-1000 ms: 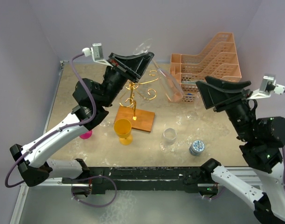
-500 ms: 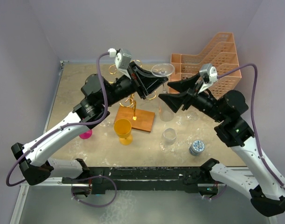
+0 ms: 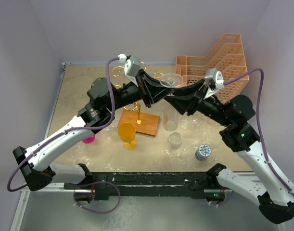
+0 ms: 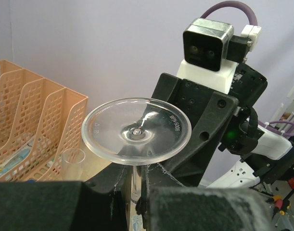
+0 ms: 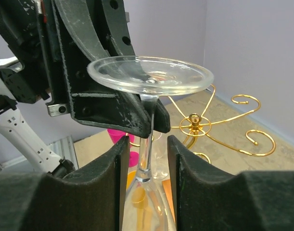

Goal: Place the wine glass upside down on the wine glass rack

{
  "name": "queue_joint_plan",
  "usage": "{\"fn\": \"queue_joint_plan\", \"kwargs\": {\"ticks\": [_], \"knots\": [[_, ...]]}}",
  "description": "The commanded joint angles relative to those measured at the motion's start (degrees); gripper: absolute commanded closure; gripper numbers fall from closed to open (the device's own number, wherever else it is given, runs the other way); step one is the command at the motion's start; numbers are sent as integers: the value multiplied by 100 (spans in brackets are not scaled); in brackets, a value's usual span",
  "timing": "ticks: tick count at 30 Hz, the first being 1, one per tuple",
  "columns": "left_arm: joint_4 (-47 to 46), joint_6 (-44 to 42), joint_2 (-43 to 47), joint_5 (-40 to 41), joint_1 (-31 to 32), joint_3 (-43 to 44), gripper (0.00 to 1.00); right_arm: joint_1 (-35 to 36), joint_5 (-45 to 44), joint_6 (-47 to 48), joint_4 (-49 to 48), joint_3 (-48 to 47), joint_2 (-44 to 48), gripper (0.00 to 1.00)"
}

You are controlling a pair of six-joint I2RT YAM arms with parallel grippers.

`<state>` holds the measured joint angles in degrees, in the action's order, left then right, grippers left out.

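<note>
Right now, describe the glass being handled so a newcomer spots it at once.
Over the tan table's middle, the left gripper and right gripper meet. Between them is the clear wine glass, upside down, round foot on top; the amber goblet and clear cup below stand upright.

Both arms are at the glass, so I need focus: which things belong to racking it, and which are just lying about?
Job: wine glass; wine glass rack; left gripper, shut on its stem; right gripper, open around the stem.
Lying about: orange goblet; clear cup; pink object; peach tray stack; round tin.
</note>
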<state>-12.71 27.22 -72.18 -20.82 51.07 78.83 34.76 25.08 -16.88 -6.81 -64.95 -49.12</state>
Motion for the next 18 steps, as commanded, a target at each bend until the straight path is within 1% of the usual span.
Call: {"fn": "queue_joint_plan", "kwargs": {"ticks": [1, 5, 6, 7, 10, 11, 14, 16, 18], "knots": [[-490, 29, 139, -229, -14, 8, 100, 13, 149, 224, -236, 39, -27, 63], [-723, 114, 206, -361, -9, -127, 100, 13, 371, 299, -214, 104, -24, 67], [-741, 111, 229, -354, -11, -138, 100, 11, 487, 343, -178, 105, -39, 70], [-742, 107, 242, -354, -9, -155, 100, 8, 578, 392, -134, 110, -31, 74], [-746, 118, 263, -361, -11, -155, 100, 13, 569, 406, -78, 163, 22, 95], [-754, 137, 260, -354, -9, -157, 100, 10, 522, 403, -75, 190, 50, 100], [-784, 195, 266, -301, -8, -168, 100, 13, 365, 377, -91, 252, 139, 100], [-748, 229, 292, -231, -9, -195, 92, 13, 233, 344, -128, 267, 214, 100], [-683, 230, 345, -150, -9, -235, 77, 13, 34, 294, -206, 299, 311, 100]]}}
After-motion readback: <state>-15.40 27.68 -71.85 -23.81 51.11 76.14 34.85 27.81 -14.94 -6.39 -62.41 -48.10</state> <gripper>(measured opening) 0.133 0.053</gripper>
